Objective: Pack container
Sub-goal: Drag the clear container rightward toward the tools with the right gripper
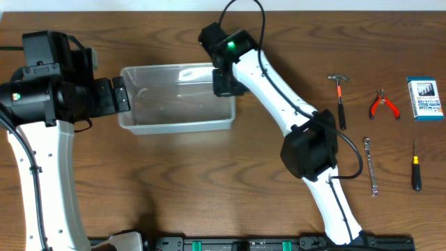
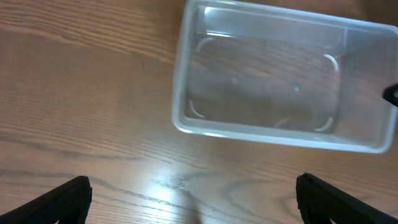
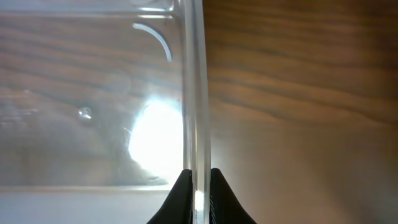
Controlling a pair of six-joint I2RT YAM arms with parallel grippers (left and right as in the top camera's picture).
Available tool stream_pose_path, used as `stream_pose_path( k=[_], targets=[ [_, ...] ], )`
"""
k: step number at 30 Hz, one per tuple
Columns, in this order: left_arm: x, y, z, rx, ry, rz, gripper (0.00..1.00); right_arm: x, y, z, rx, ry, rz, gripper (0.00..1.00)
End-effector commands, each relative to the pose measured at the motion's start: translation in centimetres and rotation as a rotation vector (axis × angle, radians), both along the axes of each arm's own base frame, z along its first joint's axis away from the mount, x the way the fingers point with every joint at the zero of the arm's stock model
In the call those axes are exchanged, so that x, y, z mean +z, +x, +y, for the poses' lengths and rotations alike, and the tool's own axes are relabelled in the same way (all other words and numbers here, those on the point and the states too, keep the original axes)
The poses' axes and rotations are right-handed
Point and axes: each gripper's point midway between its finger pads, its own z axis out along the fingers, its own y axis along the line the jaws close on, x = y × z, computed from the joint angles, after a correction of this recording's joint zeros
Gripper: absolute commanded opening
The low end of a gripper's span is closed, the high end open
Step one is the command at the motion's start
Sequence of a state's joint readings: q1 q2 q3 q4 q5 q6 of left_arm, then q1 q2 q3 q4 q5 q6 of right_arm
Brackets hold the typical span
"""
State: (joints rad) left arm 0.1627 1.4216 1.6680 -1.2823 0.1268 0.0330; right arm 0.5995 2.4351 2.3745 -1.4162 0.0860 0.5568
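The clear plastic container sits on the wooden table, left of centre, and it is empty. It also shows in the left wrist view and in the right wrist view. My right gripper is shut on the container's right wall; in the right wrist view its fingertips pinch the rim from both sides. My left gripper is open, just off the container's left end; in the left wrist view its fingers stand wide apart over bare wood, with nothing between them.
At the right of the table lie a hammer, red pliers, a wrench, a black screwdriver and a small blue and white box.
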Motion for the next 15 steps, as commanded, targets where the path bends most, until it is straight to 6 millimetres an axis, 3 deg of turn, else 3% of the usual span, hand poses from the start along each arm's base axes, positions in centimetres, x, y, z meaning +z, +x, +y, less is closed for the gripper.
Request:
stream_pose_path(
  k=[1, 12, 15],
  targets=[
    [0.5, 0.1, 0.3, 0.012, 0.008, -0.01, 0.98, 1.9, 0.5, -2.9, 0.02, -0.032, -0.003, 0.02],
    [0.4, 0.1, 0.3, 0.012, 0.007, -0.009, 0.98, 5.1, -1.8, -10.0, 0.023, -0.162, 0.103, 0.01],
    [0.5, 0.1, 0.3, 0.012, 0.008, -0.01, 0.98, 5.9, -2.0, -10.7, 0.033, -0.176, 0.096, 0.01]
  ],
)
